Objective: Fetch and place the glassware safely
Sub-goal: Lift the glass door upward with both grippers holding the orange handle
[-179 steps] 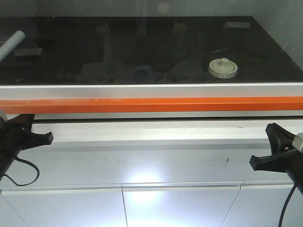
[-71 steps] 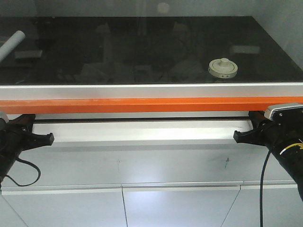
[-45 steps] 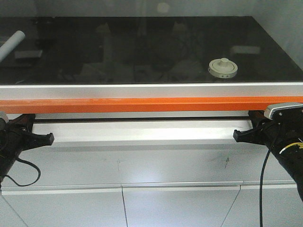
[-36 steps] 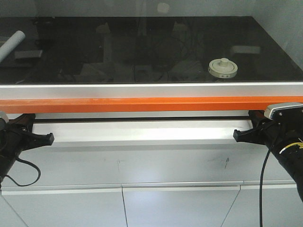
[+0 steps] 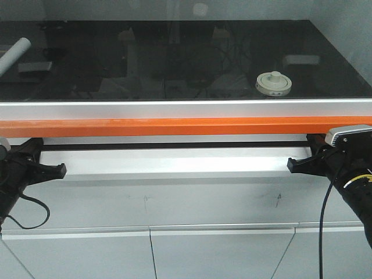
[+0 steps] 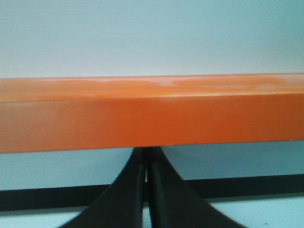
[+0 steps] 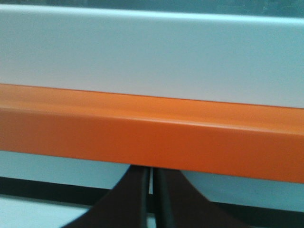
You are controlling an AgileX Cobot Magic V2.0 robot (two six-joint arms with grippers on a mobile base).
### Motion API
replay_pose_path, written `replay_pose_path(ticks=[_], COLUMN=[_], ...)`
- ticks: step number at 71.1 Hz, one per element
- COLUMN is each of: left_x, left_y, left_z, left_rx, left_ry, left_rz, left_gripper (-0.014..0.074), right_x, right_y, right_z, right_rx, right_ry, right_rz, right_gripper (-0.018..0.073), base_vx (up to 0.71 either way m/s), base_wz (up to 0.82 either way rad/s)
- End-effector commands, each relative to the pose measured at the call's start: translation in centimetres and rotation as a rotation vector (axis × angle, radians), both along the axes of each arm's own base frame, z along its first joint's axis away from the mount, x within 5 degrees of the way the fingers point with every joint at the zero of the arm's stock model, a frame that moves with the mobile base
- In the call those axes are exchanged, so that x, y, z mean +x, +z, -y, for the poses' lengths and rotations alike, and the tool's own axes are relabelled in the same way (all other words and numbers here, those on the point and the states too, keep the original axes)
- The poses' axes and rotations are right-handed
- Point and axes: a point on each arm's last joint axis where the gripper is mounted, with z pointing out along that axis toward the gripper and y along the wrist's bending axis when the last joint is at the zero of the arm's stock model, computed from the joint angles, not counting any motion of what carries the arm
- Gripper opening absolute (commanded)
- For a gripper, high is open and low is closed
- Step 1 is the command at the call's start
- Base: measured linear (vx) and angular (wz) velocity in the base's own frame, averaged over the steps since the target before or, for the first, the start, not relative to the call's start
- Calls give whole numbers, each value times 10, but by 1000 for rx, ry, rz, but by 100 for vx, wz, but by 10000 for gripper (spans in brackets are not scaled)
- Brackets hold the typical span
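A round off-white object with a knob on top is observed upright on the dark tabletop [image 5: 145, 58], right of centre in the upper half of the front view. The left gripper [image 6: 146, 190] and right gripper [image 7: 152, 194] are recorded at the lower corners, below the orange rail [image 5: 186, 127], well apart from the round object. Both are clenched, with nothing held. A rolled sheet [image 5: 14, 53] is noted at upper left.

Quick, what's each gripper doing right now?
Left gripper: closed, holding nothing.
Right gripper: closed, holding nothing.
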Motion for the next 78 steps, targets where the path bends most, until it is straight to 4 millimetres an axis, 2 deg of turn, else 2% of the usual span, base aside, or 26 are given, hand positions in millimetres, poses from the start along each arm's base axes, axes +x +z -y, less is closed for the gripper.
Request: replay_pose_path(ticks=[1, 33, 65, 78], left_x=[2, -3, -4, -7], left_y=[34, 52, 56, 64], left_z=[1, 1, 0, 0], left_rx=[-17, -19, -20, -21], left_ry=[-1, -2, -1, 0], left_rz=[278, 346, 360, 387], left_gripper=[-7, -7, -7, -7], right_x=[3, 3, 2, 0], right_y=[36, 38, 42, 51], right_z=[1, 0, -1, -1], right_rx=[18, 25, 28, 24], right_ry=[3, 5, 18, 17], right_rz=[271, 297, 337, 357], right_gripper=[-1, -1, -1, -1], base_vx=[0, 0, 0, 0], base_wz=[0, 0, 0, 0])
